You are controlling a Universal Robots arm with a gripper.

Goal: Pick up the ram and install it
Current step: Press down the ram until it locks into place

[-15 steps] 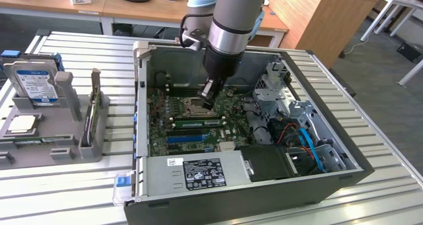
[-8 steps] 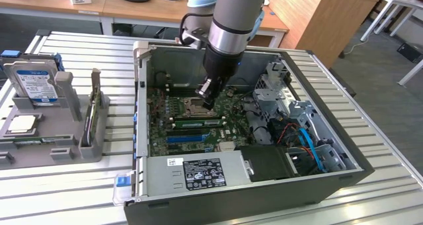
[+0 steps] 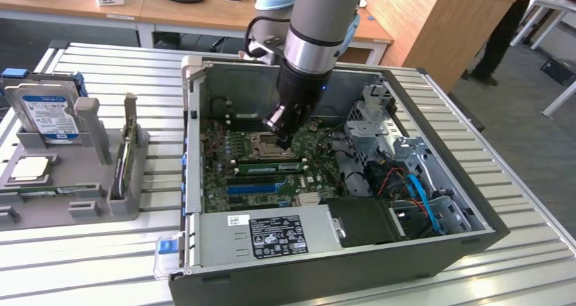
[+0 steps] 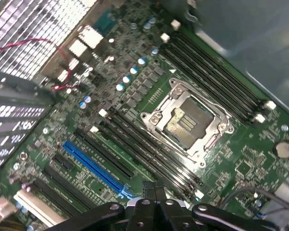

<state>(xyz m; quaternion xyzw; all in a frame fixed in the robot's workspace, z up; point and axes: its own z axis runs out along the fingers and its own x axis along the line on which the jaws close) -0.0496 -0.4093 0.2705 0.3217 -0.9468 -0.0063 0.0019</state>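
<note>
The end effector (image 3: 283, 141) is positioned inside the open computer case (image 3: 468, 242), directly above the motherboard (image 3: 270, 185) and beside the CPU socket (image 3: 263, 144). Its fingers (image 4: 156, 192) are seen fully closed in the wrist view, with nothing gripped between them. The ram (image 3: 266, 165) is seated in a slot just beside the socket, immediately below the fingertips. A hard drive (image 3: 47, 116) is held in a grey fixture (image 3: 85, 191) on the slatted surface (image 3: 117, 245), well apart from the case.
</note>
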